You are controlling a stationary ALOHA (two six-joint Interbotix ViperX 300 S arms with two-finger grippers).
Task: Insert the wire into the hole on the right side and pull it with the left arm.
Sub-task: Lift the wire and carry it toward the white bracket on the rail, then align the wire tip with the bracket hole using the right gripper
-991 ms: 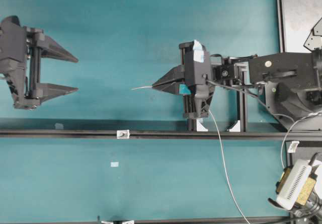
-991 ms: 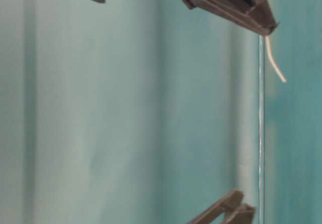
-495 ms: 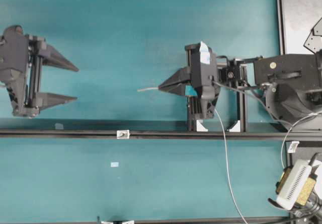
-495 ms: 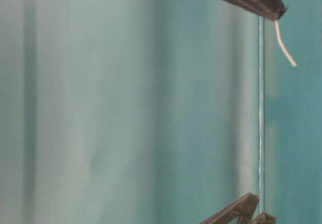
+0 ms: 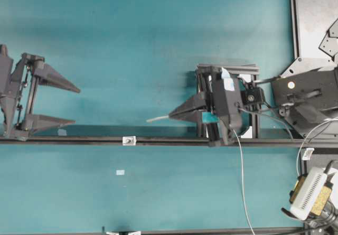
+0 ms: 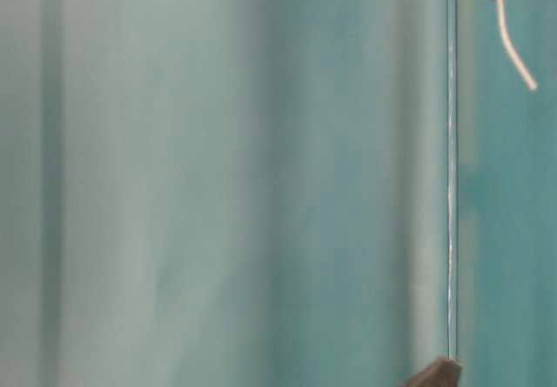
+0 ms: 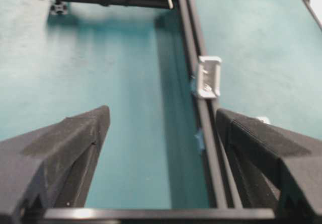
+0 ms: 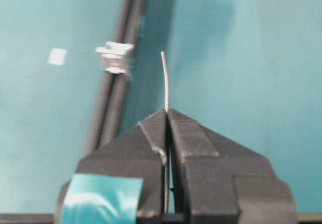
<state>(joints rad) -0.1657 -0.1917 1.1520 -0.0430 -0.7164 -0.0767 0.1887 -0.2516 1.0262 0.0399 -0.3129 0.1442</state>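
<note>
My right gripper (image 5: 170,116), the one with teal tape, is shut on the wire (image 5: 157,119), and a short silvery end sticks out leftward past its tips. In the right wrist view the wire (image 8: 164,78) curves up from the gripper (image 8: 167,110); its end stays apart from the small silvery block (image 8: 114,57), to that block's right. The block (image 5: 129,140) sits on the black rail; I cannot make out its hole. The left arm's gripper (image 5: 76,106) stands wide open at the far left, holding nothing. From its wrist, the gripper (image 7: 162,113) faces along the rail toward the block (image 7: 209,76).
A black rail (image 5: 222,142) crosses the teal table from side to side. A black frame (image 5: 253,132) stands behind the right gripper. A thicker white cable (image 5: 241,182) trails toward the front edge. A white device (image 5: 309,193) sits at the front right, and a small white tag (image 5: 120,172) lies in front of the rail.
Both grippers have moved toward the rail. The right one carried the wire with it and shifted slightly right. The left one stayed open, the right one shut.
</note>
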